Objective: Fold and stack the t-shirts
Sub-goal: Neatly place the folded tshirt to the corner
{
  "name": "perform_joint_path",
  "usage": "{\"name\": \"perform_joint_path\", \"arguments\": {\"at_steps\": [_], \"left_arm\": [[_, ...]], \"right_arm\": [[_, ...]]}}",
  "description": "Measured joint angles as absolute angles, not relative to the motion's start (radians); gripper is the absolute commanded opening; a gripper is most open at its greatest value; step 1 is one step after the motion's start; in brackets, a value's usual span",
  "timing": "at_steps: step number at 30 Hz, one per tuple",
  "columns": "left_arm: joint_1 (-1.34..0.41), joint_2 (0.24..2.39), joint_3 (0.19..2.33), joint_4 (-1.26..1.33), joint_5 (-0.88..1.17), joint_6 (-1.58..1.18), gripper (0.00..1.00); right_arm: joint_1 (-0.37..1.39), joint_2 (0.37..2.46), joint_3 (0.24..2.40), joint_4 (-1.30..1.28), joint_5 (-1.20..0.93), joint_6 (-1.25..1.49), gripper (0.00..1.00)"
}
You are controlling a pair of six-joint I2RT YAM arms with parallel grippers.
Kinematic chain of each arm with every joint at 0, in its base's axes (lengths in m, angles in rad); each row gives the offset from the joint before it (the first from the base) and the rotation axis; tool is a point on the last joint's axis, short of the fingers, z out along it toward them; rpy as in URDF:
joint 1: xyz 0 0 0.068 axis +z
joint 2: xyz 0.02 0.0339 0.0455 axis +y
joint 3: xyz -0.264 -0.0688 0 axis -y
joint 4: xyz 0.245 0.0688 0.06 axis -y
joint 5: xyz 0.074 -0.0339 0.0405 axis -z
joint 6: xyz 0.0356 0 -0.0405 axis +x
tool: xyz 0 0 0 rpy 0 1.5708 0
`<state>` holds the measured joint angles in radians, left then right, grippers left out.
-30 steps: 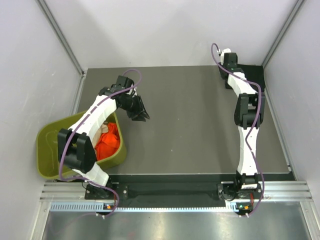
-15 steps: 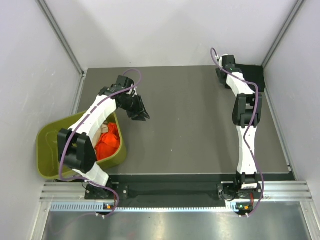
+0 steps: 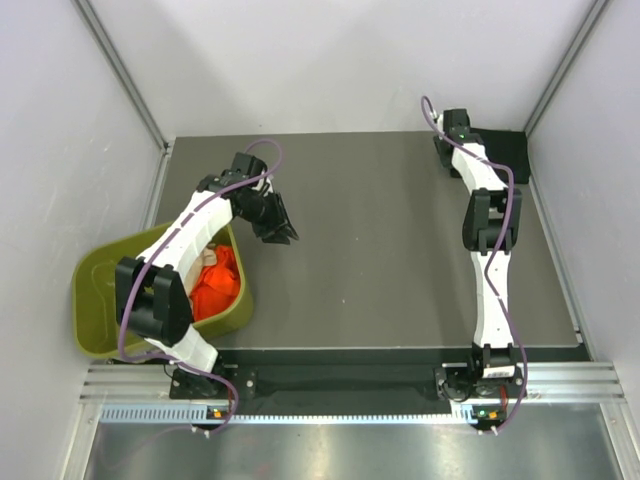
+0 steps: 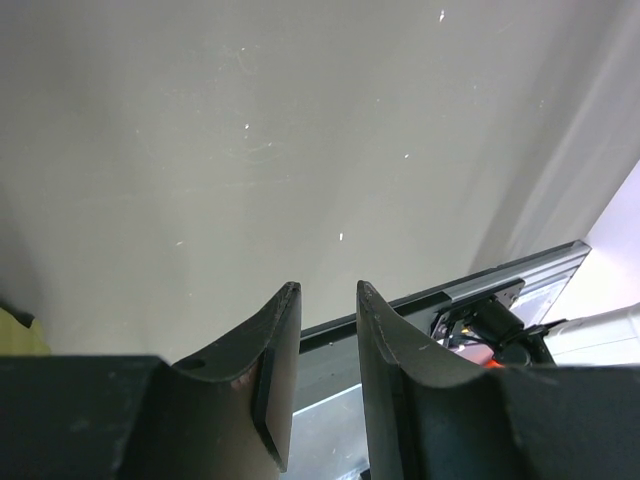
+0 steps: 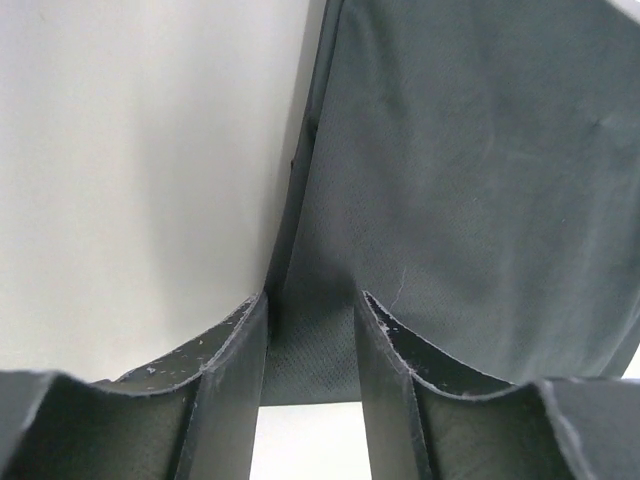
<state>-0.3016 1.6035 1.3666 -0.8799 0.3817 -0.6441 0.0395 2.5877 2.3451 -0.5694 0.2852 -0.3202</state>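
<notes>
Right arm is stretched out to the upper right corner of the overhead view, and that's where the black shirt (image 3: 508, 150) lies on the tabletop (image 3: 380, 260). The right gripper (image 5: 312, 300) sits at the cloth's left edge with its fingers apart. The hem runs into the gap between them, which looks like a line-up for a pinch rather than a hold. The left gripper (image 4: 327, 288) hangs over bare tabletop in the centre-left of the overhead view, narrowly parted with nothing between the fingers. I'd say it is parked near the tub (image 3: 100, 300) so it's handy for the next pick. The orange-red shirt (image 3: 215, 285) is heaped in that tub, with a pale scrap of the beige shirt (image 3: 208, 257) just above it. Most of the beige shirt is buried under the left arm and the orange cloth. From above, the right arm covers the black shirt's near edge, so I can't tell whether it is folded or whether the fingers touch the cloth.
</notes>
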Motion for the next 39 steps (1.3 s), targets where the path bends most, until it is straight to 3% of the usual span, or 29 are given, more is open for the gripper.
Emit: {"name": "perform_joint_path", "arguments": {"at_steps": [5,12,15,23,26,30,33,39], "left_arm": [[-0.3,1.604,1.367,-0.886,0.381,-0.637,0.34],[-0.299,1.592,1.355,-0.888,0.385,-0.632,0.34],[-0.299,1.592,1.355,-0.891,0.386,-0.626,0.34],[-0.295,1.575,1.355,-0.892,0.387,-0.625,0.34],[-0.295,1.563,1.355,-0.894,0.389,-0.624,0.34],[-0.294,1.551,1.355,-0.895,0.392,-0.621,0.35],[-0.293,1.542,1.355,-0.894,0.397,-0.62,0.35],[-0.289,1.518,1.352,-0.883,0.419,-0.621,0.35]], "right_arm": [[0.044,2.597,2.345,-0.581,0.301,-0.336,0.33],[0.046,2.597,2.328,-0.566,0.301,-0.35,0.07],[0.048,2.577,2.282,-0.529,0.302,-0.353,0.01],[0.047,2.497,2.14,-0.474,0.281,-0.325,0.0],[0.047,2.472,2.101,-0.462,0.271,-0.304,0.17],[0.047,2.464,2.101,-0.458,0.247,-0.258,0.65],[0.047,2.443,2.101,-0.466,0.22,-0.22,0.81],[0.044,2.316,2.101,-0.495,0.21,-0.125,0.91]]}}
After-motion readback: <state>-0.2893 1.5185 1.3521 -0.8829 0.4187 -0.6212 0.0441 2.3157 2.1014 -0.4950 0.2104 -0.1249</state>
